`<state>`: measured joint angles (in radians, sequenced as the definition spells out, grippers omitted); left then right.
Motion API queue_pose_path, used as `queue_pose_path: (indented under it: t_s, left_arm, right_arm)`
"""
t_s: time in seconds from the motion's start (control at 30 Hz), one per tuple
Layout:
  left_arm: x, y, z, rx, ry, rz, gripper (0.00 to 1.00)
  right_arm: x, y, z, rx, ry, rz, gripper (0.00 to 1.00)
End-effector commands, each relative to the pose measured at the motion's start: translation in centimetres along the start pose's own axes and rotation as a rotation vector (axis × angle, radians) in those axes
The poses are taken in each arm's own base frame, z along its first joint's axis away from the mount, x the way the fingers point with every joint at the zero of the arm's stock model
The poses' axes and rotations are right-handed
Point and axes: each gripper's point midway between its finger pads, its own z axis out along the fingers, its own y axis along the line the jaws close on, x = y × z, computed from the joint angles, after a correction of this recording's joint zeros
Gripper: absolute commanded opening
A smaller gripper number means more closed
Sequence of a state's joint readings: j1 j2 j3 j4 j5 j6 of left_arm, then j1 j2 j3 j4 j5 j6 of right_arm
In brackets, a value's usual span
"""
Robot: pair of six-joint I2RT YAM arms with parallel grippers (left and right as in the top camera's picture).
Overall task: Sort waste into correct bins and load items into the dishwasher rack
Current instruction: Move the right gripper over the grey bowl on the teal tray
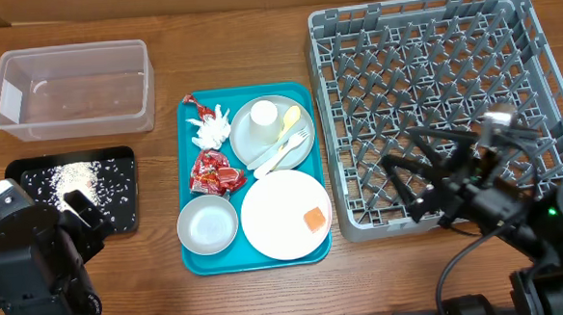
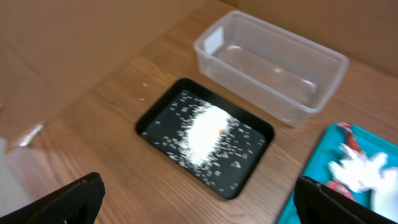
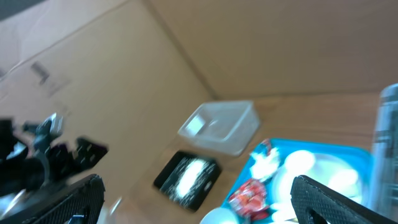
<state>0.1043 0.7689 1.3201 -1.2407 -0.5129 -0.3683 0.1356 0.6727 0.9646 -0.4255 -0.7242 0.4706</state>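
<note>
Overhead, the teal tray (image 1: 258, 264) on the worktop (image 1: 256, 43) carries the red wrapper (image 1: 215, 173), napkin (image 1: 211, 130), bowl (image 1: 208, 225), white plate (image 1: 270, 216) with the orange cube (image 1: 315, 220), and grey plate (image 1: 243, 152) bearing cup (image 1: 263, 120), spoon (image 1: 287, 123) and fork (image 1: 291, 149). Rice (image 1: 73, 175) lies in the black tray (image 1: 120, 212) beside the clear tub (image 1: 70, 91). The left fingers (image 2: 68, 202) are spread wide above the black tray. The right fingers (image 3: 339, 199) are spread wide over the rack (image 1: 421, 63).
</note>
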Motion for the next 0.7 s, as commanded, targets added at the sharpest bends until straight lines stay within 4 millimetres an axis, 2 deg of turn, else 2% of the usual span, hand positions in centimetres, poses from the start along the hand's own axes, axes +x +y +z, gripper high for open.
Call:
queue_pose_path:
  t_s: [0.0,0.13,0.3,0.47,0.67]
  left_arm:
    - [-1.0,1.7,-0.3,-0.095,-0.050,-0.037,1.00]
    - [-1.0,1.7,-0.3,-0.097,-0.052,-0.062,1.00]
    - [-1.2,2.0,-0.3,-0.117,-0.057,-0.059,1.00]
    - [-1.0,2.1,0.0,-0.132,-0.043,-0.048,1.00]
    - [-1.1,4.6,-0.4,-0.280,-0.074,-0.083,1.00]
  right_arm:
    - [0.0,0.9,1.7,-0.008,0.018,-0.039,1.00]
    - [2.7,0.6,5.4,0.043,0.098,-0.062,1.00]
    - [7.0,0.0,9.9,0.224,0.163,-0.123,1.00]
    - [11.5,1.6,14.4,0.225,0.282,-0.110,0.99]
    - [17.4,0.2,18.4,0.251,0.490,-0.072,1.00]
